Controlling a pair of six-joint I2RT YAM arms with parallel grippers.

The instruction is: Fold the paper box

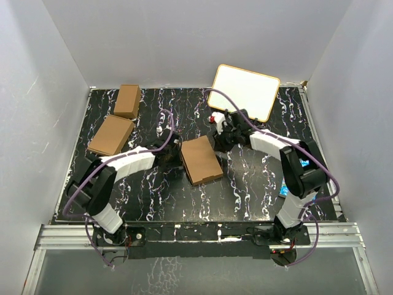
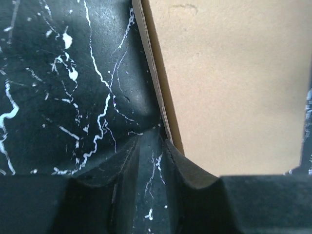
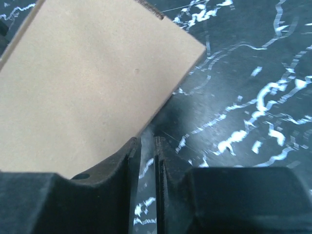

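The paper box (image 1: pixel 201 160) lies closed and flat on the black marbled table (image 1: pixel 245 184) at the centre, a shallow brown rectangle. My left gripper (image 1: pixel 174 152) sits low at the box's left edge. In the left wrist view the gripper (image 2: pixel 151 144) has its jaws nearly together with only table between them, and the box (image 2: pixel 229 87) is just beside the right finger. My right gripper (image 1: pixel 220 142) is at the box's far right corner. In the right wrist view the gripper (image 3: pixel 146 141) is empty with only a thin slit between its jaws, and the box (image 3: pixel 87 87) is to its left.
Two other brown cartons stand at the back left, a smaller one (image 1: pixel 128 100) and a thicker one (image 1: pixel 111 135). A white board with an orange rim (image 1: pixel 245 91) leans at the back. A small red mark on my right gripper shows near it. A blue item lies by the right arm.
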